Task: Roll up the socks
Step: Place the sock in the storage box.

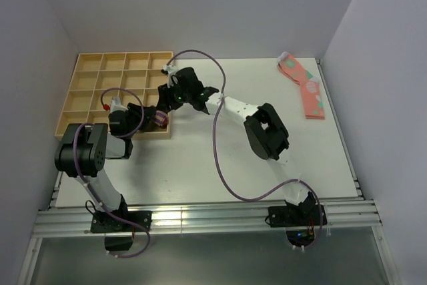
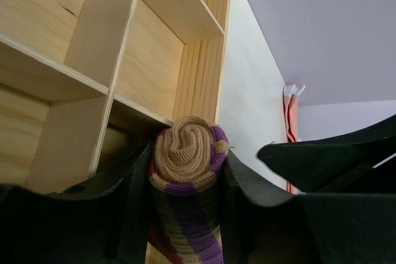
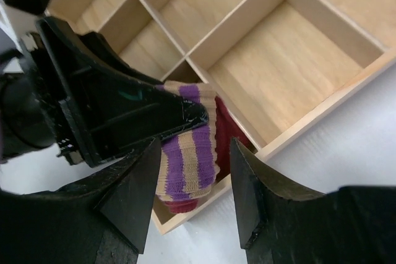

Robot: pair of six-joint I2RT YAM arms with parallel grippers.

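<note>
Socks (image 2: 189, 146) rolled tight, pinched in left gripper (image 2: 187, 165) jaws over tray (image 2: 198, 78) 5 o'clock corner cell; roll axis roughly 9–3 o'clock, top view. Right gripper (image 3: 195, 153) jaws spread, poised at roll's 1 o'clock.

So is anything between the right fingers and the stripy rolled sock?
Only partly: the left gripper, clamped on the rolled sock, covers its upper part. Its lower end shows bare between the open right fingers.

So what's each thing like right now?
Striped sock: rolled up, gripped.
Left end effector: shut on the striped sock.
Right end effector: open, holding nothing.
Wooden tray: sock at its near-right corner, other compartments empty.
Pink socks: flat, unrolled, far right.
</note>
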